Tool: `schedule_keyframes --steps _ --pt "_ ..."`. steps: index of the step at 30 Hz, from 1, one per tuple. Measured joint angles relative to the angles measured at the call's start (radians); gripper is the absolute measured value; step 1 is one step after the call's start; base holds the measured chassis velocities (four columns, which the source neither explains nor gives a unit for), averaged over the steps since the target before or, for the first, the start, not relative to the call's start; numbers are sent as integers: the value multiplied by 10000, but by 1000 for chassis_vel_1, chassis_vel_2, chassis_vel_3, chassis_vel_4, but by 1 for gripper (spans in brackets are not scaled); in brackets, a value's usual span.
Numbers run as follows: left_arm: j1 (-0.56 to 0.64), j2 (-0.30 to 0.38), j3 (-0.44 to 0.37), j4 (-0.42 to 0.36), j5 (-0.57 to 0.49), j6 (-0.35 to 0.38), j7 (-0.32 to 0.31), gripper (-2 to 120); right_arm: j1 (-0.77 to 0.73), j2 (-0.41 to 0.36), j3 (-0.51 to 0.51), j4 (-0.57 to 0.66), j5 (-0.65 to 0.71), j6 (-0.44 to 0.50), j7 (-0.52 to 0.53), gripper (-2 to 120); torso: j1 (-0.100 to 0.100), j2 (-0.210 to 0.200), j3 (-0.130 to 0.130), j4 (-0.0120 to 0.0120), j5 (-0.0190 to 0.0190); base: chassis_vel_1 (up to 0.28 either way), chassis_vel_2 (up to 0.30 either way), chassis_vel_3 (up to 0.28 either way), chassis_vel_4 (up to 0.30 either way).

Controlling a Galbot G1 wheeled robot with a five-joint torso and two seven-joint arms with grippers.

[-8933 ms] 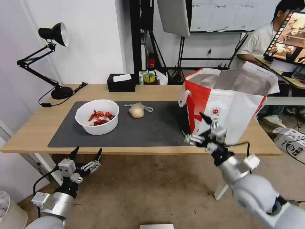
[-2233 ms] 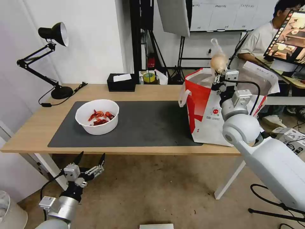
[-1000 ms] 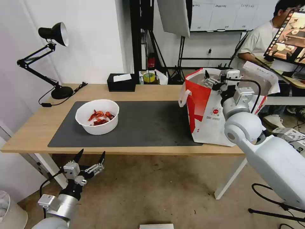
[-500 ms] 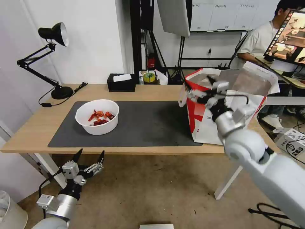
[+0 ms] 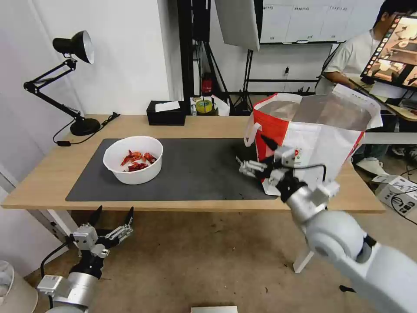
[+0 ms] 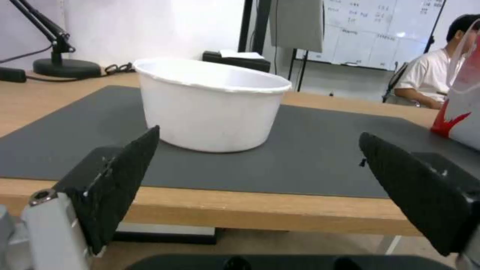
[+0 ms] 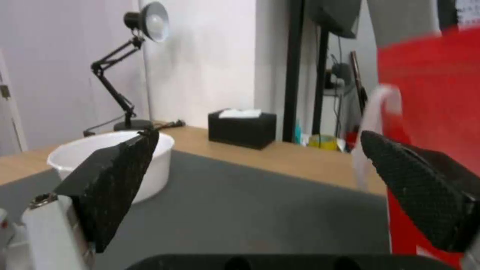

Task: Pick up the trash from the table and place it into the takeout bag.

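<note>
Bowl (image 5: 133,159) of shells sits near the surface's (image 5: 43,182) left end; thin, light, tippable, so I would grip its rim. My right hand (image 5: 257,159) hangs wide open and empty beside the bag (image 5: 312,143); left hand (image 5: 112,218) open below the front edge.

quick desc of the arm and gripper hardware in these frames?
Both arms have pale grey-white rounded shells with silver metal wrist blocks and thin black cables looping along them. The left gripper and right gripper match: two tapered black fingers with textured pads, on silver linkages with white housings.
</note>
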Motion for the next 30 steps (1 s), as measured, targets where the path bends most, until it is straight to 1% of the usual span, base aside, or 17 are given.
schedule_keyframes --steps 1,2,5,6,12,13,16,20,30 --pt "7 5 -2 -3 0 -2 2 100 -487 117 163 18 -155 78 -16 100 1 0 -1 -1 2 0 0 0 0" --pt "7 5 -2 -3 0 -2 2 100 -487 117 163 18 -155 78 -16 100 1 0 -1 -1 2 0 0 0 0" --pt "22 25 -13 -25 1 -6 3 100 -1310 440 528 20 -577 283 34 100 0 0 -1 0 0 0 0 0 0" --pt "22 25 -13 -25 1 -6 3 100 -1310 440 528 20 -577 283 34 100 0 0 -1 0 0 0 0 0 0" --pt "53 30 -13 -42 8 -14 8 100 -2439 941 839 52 -1302 438 686 100 1 1 0 0 0 0 0 0 0" --pt "53 30 -13 -42 8 -14 8 100 -2439 941 839 52 -1302 438 686 100 1 1 0 0 0 0 0 0 0" --pt "59 30 -26 -47 12 -19 10 100 -3083 1274 927 -54 -1762 533 991 100 0 0 0 0 1 0 0 0 0" --pt "85 30 -46 -108 12 -23 12 100 -3539 1538 964 -194 -2110 615 1180 100 1 0 0 0 1 0 0 0 0" --pt "194 24 -153 -173 16 -34 17 100 -4074 1912 895 -412 -2225 607 1489 100 1 0 0 1 1 0 0 0 0"
